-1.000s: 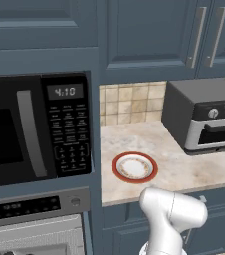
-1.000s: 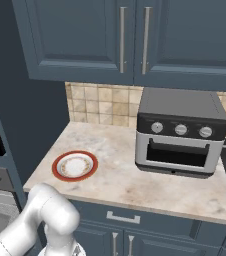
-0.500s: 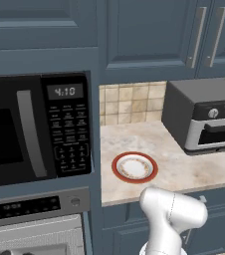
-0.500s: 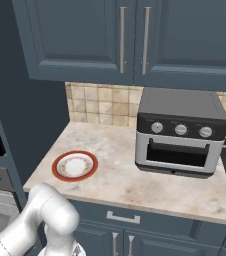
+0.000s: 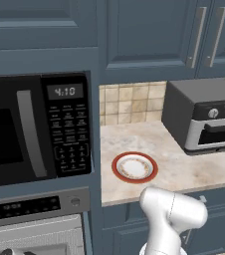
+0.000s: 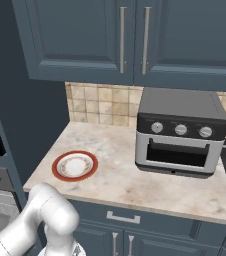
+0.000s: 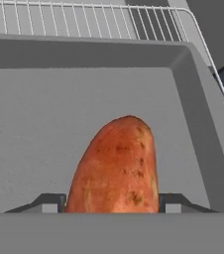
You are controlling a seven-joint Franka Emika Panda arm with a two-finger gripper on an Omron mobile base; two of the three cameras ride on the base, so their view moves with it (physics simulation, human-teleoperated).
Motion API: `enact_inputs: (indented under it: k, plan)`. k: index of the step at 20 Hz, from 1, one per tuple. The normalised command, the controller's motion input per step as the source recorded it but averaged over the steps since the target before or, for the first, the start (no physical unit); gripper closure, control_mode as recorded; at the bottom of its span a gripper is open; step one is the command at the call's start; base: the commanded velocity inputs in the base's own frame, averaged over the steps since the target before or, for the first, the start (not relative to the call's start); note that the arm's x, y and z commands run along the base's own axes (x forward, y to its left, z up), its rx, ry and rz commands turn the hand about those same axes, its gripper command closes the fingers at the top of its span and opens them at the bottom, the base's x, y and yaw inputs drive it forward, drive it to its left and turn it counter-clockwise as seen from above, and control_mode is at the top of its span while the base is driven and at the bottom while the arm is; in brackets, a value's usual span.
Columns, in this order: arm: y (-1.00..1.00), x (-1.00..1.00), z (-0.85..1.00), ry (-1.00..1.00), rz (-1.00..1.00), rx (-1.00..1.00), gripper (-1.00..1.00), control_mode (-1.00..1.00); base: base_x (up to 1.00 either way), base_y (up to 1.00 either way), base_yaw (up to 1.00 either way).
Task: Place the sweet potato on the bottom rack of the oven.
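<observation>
Two dark fingertips (image 7: 49,202) flank sweet potato (image 7: 115,166) at 6 o'clock of hand view; gripper (image 7: 112,204) pads close beside its sides, whether gripping or just released cannot tell. Tuber's tapered end points to 12 o'clock over grey surface; wire rack (image 7: 84,20) at 12 o'clock. Oven (image 5: 35,219) at 7 o'clock of left base view, below microwave (image 5: 35,129). Plate (image 5: 134,167) on counter (image 5: 184,169).

Marble bench (image 5: 184,172), red-rimmed plate (image 5: 134,167) at its nine o'clock side, toaster oven (image 5: 204,122) at its three o'clock side
</observation>
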Motion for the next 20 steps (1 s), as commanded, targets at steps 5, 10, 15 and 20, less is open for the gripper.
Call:
enact_inputs:
  k: [5, 10, 15, 20]
  plan:
    - [0.0, 0.0, 0.0, 0.0, 0.0, 0.0, -1.0, -1.0, 0.0, 0.0, 0.0]
    - [0.02, -0.02, 0.19, 0.0, 0.0, 0.0, -1.0, -1.0, 0.0, 0.0, 0.0]
    - [0.02, -0.25, 0.63, 0.0, 0.0, 0.0, -1.0, -1.0, 0.0, 0.0, 0.0]
    - [0.01, -0.5, 0.84, -0.03, 0.0, 0.0, -1.0, -1.0, 0.0, 0.0, 0.0]
